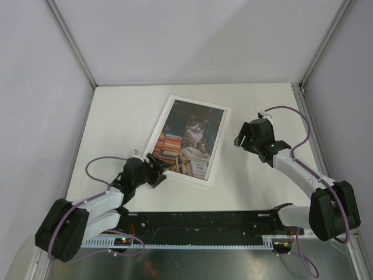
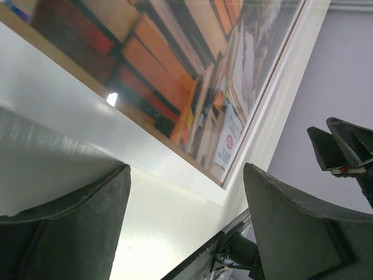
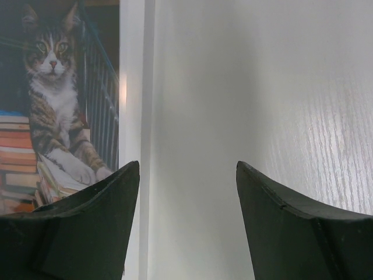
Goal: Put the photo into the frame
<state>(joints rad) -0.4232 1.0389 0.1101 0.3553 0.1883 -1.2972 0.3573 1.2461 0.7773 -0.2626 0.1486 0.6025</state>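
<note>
**Item: photo**. Glossy colour print. It shows a grey-and-white tabby cat sitting upright among stacks of orange, red and cream books, on a dark blue-brown ground. A bright glare spot shows on the surface in the left wrist view.

**Housing: frame**. Thin rectangle with its white face up and a narrow pale-wood lip at the inner edge. The print lies inside the white border.

**Location.** Flat on the white table, near the middle. It is turned so that its top leans to the right.

**Left gripper**. At the frame's near left corner and low to the table. Its fingers are spread apart with nothing between them. The frame's white border runs just beyond the tips. Whether a tip touches the frame cannot be told.

**Right gripper**. Off the frame's right side and clear of it. Its fingers are spread wide over bare table and hold nothing. The frame's right border and the cat lie ahead, to the left of that view.
</note>
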